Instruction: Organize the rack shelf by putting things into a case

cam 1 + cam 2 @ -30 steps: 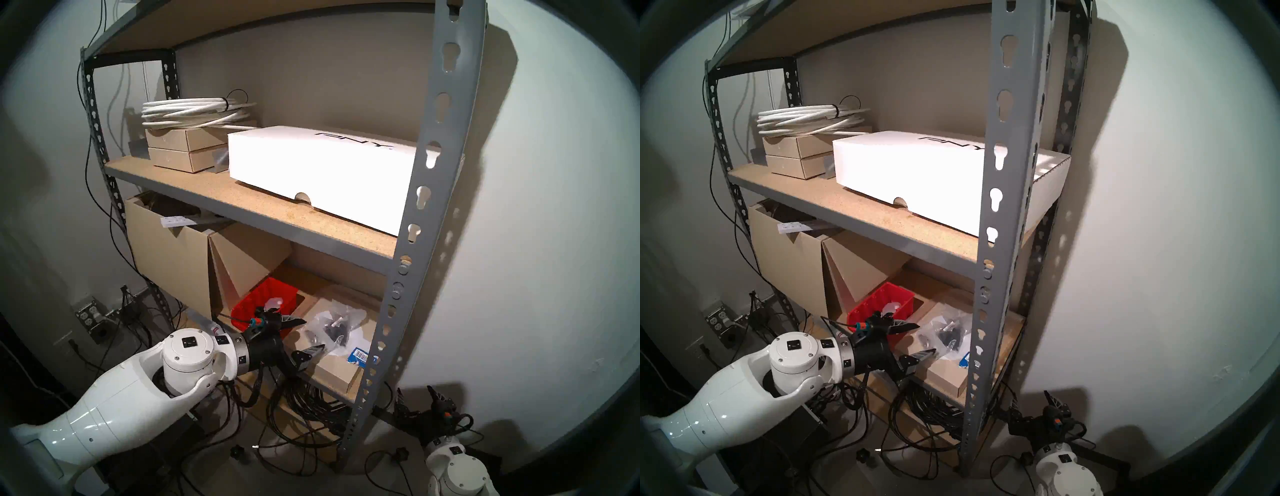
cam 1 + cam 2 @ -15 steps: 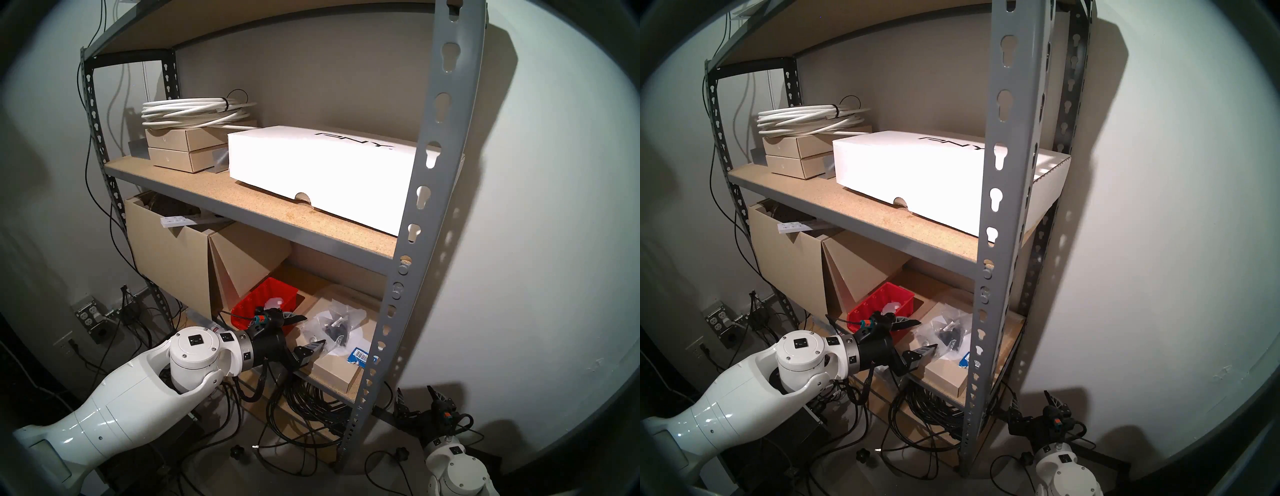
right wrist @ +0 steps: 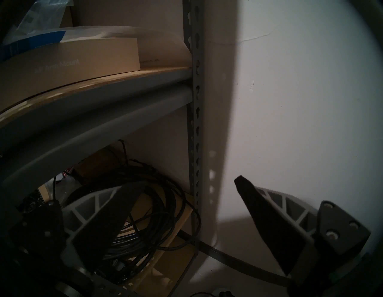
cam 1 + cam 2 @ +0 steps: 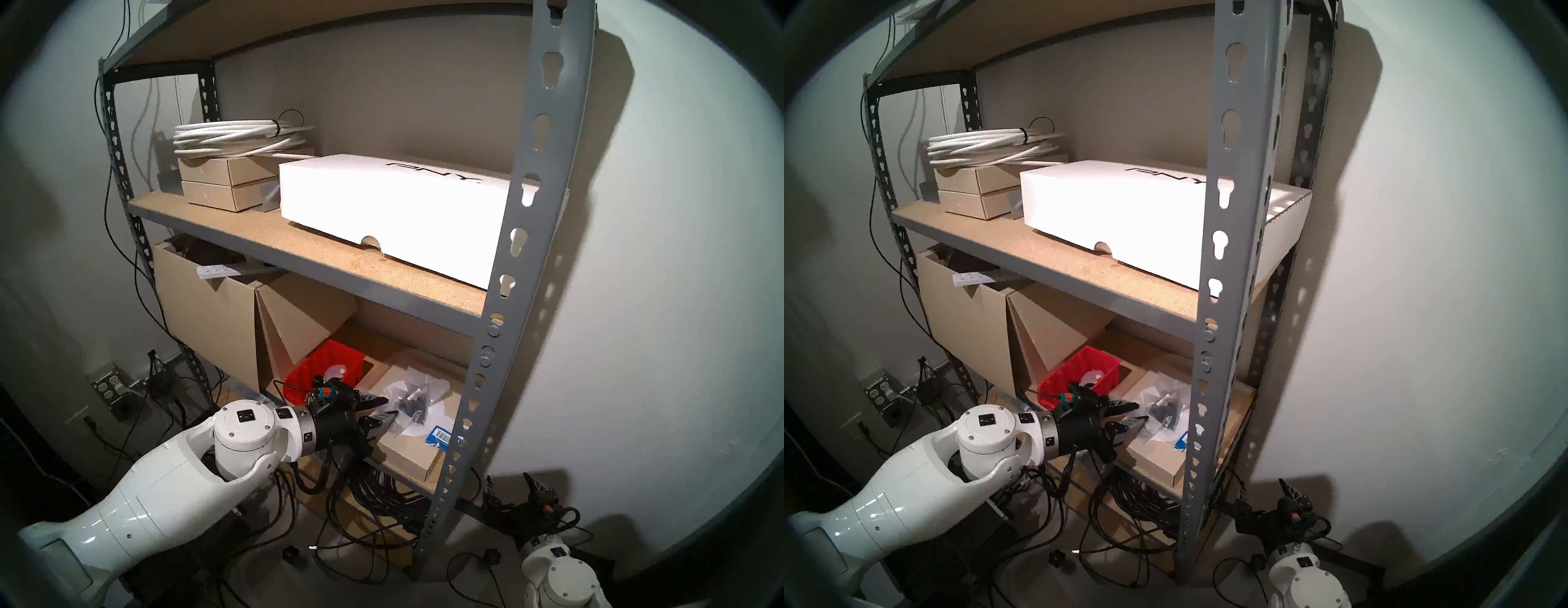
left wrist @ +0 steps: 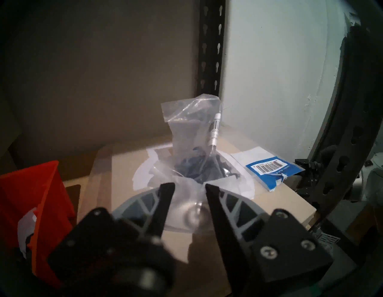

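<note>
The left gripper (image 5: 188,187) reaches over the near edge of the lower shelf board with its jaws partly apart, one finger (image 5: 163,199) on each side of the flat near flap of the clear plastic bag (image 5: 192,141). Plastic lies between the fingers, but a gap shows on both sides, and whether the pads press it cannot be told. The bag stands crumpled and upright on a flat tan box (image 5: 207,238), its black parts heaped low inside and a silver cylinder along its right side. Just right of it, on the same box, lies a blue packet with a white barcode label (image 5: 269,168), near the box's right edge.

To the left of the gripper sits the red bin (image 5: 41,207), its ribbed wall close beside the left finger; white plastic shows inside it. In the head view the red bin stands between an open cardboard box (image 4: 297,322) and the flat box, with the gripper's wrist across its near corner.

The rack (image 4: 509,297) frames this bay: the grey front upright stands right of the bag, the shelf board above caps the room overhead, and the front stays open.

The right gripper (image 3: 186,199) hangs low outside the rack, beside the front upright and below the lower board, jaws wide apart around nothing, black cable coils (image 3: 149,207) beyond its left finger.
</note>
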Controlling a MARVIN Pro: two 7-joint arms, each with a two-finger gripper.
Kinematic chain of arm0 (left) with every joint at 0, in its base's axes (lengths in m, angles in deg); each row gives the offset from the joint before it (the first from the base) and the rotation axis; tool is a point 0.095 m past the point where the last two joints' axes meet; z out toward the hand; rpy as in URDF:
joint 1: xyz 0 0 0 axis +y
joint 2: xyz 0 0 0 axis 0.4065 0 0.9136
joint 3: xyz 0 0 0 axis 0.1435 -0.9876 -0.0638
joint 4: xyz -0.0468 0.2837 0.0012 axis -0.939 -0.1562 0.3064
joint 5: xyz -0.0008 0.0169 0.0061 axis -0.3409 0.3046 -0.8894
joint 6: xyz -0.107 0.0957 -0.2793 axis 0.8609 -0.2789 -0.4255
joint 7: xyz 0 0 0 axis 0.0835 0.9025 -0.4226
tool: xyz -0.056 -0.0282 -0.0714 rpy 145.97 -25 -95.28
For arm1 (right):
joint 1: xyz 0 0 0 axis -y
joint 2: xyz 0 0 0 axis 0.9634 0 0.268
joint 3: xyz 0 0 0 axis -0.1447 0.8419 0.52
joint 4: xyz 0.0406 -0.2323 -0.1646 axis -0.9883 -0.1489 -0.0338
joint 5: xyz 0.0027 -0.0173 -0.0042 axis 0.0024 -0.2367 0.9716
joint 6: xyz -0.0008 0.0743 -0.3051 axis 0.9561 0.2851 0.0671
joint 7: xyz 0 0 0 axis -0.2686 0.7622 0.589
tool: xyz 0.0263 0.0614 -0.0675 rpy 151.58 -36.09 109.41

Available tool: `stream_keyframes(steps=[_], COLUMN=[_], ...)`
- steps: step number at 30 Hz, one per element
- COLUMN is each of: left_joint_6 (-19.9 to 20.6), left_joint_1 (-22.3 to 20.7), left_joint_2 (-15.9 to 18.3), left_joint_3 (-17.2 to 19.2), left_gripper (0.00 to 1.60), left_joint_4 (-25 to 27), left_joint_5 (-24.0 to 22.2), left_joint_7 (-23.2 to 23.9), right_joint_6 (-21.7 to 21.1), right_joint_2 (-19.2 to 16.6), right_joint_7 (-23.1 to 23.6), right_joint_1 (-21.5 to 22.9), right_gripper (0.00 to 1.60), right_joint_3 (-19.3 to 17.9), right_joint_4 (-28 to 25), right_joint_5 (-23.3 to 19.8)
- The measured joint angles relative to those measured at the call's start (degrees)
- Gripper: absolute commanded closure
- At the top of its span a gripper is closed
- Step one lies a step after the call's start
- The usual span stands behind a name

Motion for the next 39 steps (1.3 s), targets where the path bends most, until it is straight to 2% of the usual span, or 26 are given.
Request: stream_keyframes(steps=[5,21,39], left_joint_6=[0.01,-1.30,-2.56], left_joint_1=[-0.01,1.11,5.68], left_joint_2=[-0.06,0.79,5.56], left_joint_3=[-0.02,0.72,7.33], left_gripper=[1.60,1.60,1.60], left_joint_4=[-0.25,0.50,7.30], left_joint_5=[0.00,0.26,-3.83], left_joint_7=[0.12,-1.23,-4.03], right_joint_6=[0.00,0.00,0.00], right_joint_2=[0.00,0.00,0.00], right_joint_7=[0.00,0.00,0.00], right_joint_1=[0.00,0.00,0.00], right_gripper=[0.00,0.00,0.00], right_joint_3=[0.00,0.00,0.00], right_joint_4=[0.00,0.00,0.01], right_joint_5=[0.00,0.00,0.00])
